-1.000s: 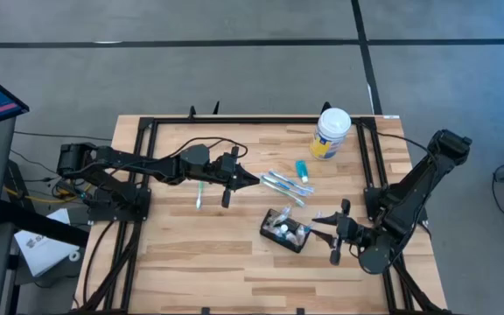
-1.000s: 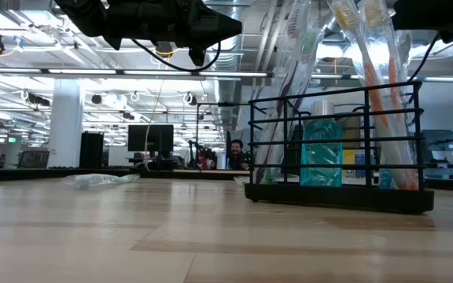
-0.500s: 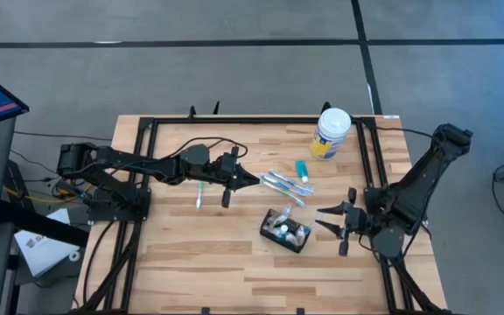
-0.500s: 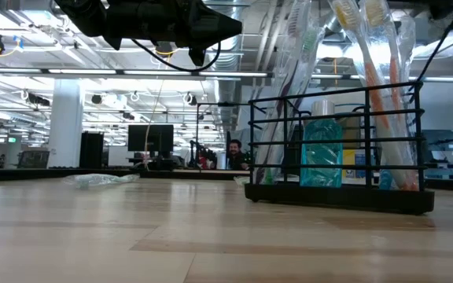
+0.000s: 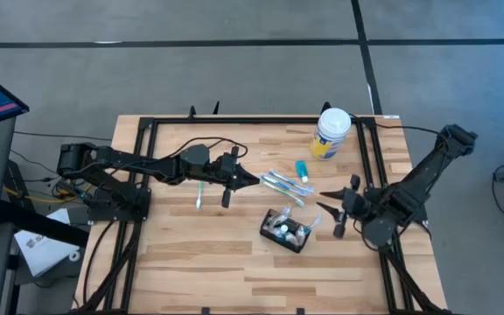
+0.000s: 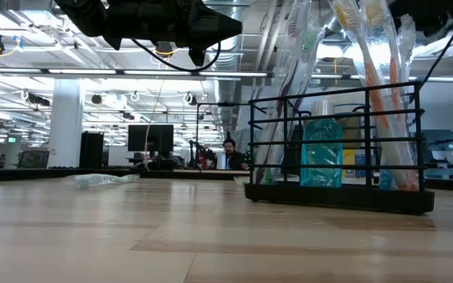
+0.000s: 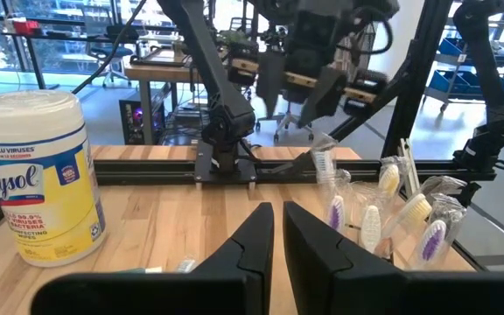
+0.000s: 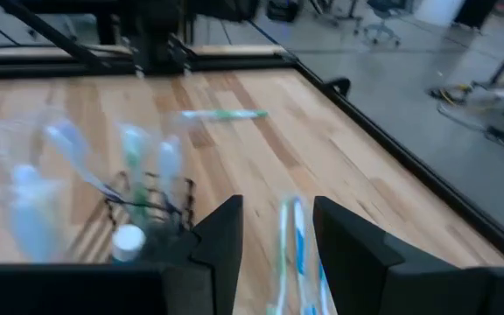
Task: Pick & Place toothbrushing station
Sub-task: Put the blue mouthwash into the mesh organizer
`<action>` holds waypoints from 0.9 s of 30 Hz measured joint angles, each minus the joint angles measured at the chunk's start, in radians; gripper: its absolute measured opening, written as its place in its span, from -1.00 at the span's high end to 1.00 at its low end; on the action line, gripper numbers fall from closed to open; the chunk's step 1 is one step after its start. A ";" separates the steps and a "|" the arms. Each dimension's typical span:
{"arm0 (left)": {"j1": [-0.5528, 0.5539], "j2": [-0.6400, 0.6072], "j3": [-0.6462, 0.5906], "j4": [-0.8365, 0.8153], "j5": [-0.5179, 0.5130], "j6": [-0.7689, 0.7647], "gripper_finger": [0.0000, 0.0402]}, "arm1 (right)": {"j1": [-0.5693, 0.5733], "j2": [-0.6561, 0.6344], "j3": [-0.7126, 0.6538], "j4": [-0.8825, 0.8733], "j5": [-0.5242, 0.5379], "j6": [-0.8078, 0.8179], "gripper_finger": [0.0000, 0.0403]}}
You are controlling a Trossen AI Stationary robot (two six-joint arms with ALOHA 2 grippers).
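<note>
Wooden planks make up the desk (image 5: 191,254), which is ringed by a black frame and stands on a grey floor; the low view looks past it into a large workshop with bright ceiling lights, monitors and a person seated far off.

The toothbrushing station (image 5: 285,230), a small black wire rack, sits right of centre on the desk, with several toothbrushes and a teal bottle standing in it. Loose wrapped toothbrushes (image 5: 283,183) lie just behind it, a small teal bottle (image 5: 302,170) lies by them, and a single green toothbrush (image 5: 199,194) lies farther left. A white-lidded tub (image 5: 332,132) with a yellow label stands at the far edge.

The right claw (image 5: 332,215) hangs just beside the rack's right end, its jaws parted and holding nothing, aimed past the rack toward the loose toothbrushes. The left claw (image 5: 250,179) waits over the middle of the desk with its jaws closed and empty.

The step in hand looks like the right claw drawing back from the rack. To pick the rack up well, the right claw should likely come down over the rack's wire rim, not the brush handles, straddling one wall squarely. The rack is light and top-heavy with brushes, so a skewed or fast closing could tip it or spill them.
</note>
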 joint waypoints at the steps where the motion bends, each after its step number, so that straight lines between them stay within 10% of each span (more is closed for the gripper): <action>1: 0.000 0.000 0.000 0.000 0.000 0.000 0.89 | -0.008 0.000 0.000 -0.027 -0.002 0.029 0.35; 27: 0.000 0.000 0.000 -0.001 0.000 0.000 0.89 | -0.149 0.197 0.000 -0.424 -0.075 0.622 0.35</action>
